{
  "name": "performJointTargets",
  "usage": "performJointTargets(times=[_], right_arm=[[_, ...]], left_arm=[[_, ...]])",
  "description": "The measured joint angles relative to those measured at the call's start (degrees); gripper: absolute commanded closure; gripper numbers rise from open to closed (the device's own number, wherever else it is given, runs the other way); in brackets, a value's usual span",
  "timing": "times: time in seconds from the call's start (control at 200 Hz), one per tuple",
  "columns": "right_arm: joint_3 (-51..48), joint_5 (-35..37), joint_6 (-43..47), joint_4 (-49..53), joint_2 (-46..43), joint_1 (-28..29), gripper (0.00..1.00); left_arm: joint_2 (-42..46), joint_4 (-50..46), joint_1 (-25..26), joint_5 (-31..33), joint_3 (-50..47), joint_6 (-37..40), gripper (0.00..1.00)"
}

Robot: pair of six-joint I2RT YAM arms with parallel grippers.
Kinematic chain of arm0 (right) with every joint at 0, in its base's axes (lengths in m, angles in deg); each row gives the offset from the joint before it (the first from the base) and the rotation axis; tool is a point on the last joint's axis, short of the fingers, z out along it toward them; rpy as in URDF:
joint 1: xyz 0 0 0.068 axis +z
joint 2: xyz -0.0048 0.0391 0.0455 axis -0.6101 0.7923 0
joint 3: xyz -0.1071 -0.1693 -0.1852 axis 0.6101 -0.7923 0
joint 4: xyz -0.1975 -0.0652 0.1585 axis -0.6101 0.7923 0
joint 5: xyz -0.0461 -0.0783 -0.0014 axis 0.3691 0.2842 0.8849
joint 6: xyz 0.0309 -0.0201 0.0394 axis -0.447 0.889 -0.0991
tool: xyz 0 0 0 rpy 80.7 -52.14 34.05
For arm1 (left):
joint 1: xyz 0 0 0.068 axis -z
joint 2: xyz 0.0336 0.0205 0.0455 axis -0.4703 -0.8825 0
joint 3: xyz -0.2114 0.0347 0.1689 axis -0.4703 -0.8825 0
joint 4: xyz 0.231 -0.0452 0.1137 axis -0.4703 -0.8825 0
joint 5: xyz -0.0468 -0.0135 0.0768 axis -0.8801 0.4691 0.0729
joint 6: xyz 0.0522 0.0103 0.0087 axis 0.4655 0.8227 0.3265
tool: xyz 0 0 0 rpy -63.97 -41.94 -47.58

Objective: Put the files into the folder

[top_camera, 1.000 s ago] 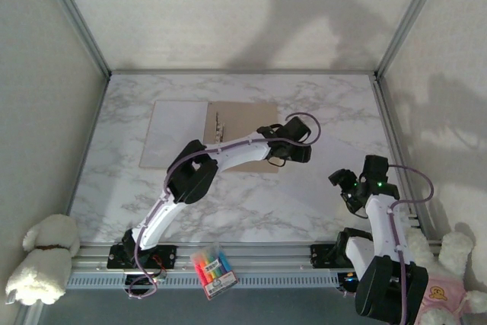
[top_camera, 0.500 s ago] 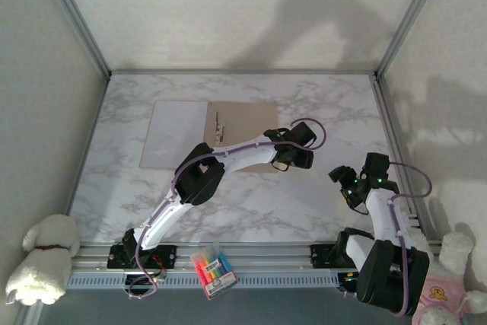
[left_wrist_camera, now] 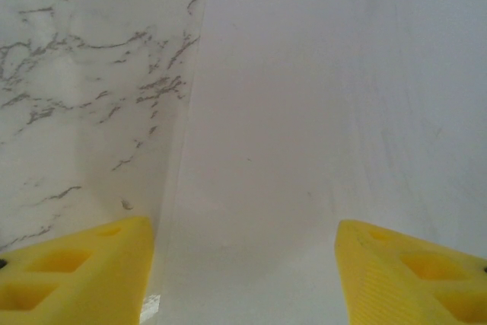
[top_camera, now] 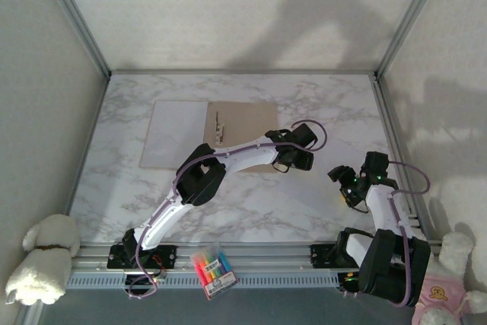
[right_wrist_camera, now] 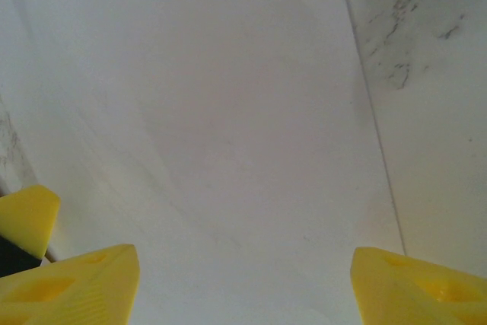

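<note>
One folder (top_camera: 243, 123) lies open on the table (top_camera: 319, 100). Its brown right leaf is bare, and a metal clip (top_camera: 219, 127) sits at the crease. One sheet (top_camera: 179, 133) covers the left leaf.

There are two arms. The left arm rises from its base on the near side of the folder with its elbow bent, and its forearm crosses the folder's near right corner. The left gripper (top_camera: 294, 159) sits just past that corner, pointing away from the folder. Its fingers (left_wrist_camera: 76, 272) are spread wide with nothing between them.

Ahead of them is a plain white surface (left_wrist_camera: 304, 112) with a straight edge against the marble; I cannot tell whether it is a second sheet.

The right gripper (top_camera: 337, 185) is farther right of the folder and points back toward it. Its fingers (right_wrist_camera: 68, 283) are also spread and empty.

One marker pack (top_camera: 213, 270) and two plush toys (top_camera: 42, 256) (top_camera: 445, 291) lie on the near side of the folder.
</note>
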Motion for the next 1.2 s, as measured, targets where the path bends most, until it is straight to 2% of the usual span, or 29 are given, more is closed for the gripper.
performJointTargets(times=[0.616,0.901,1.202], right_arm=[[0.0,-4.2,1.0,-3.6,6.3,-0.2,0.28],[0.7,-6.9,1.4,-5.4,8.8,-0.3,0.29],[0.7,-7.6,1.4,-5.8,8.8,-0.3,0.29]], left_arm=[[0.0,0.5,0.2,-0.1,-0.2,-0.3,0.27],[0.7,2.9,0.5,-0.4,-1.7,-1.1,0.10],[1.1,4.4,0.7,-1.2,-2.6,-1.2,0.02]])
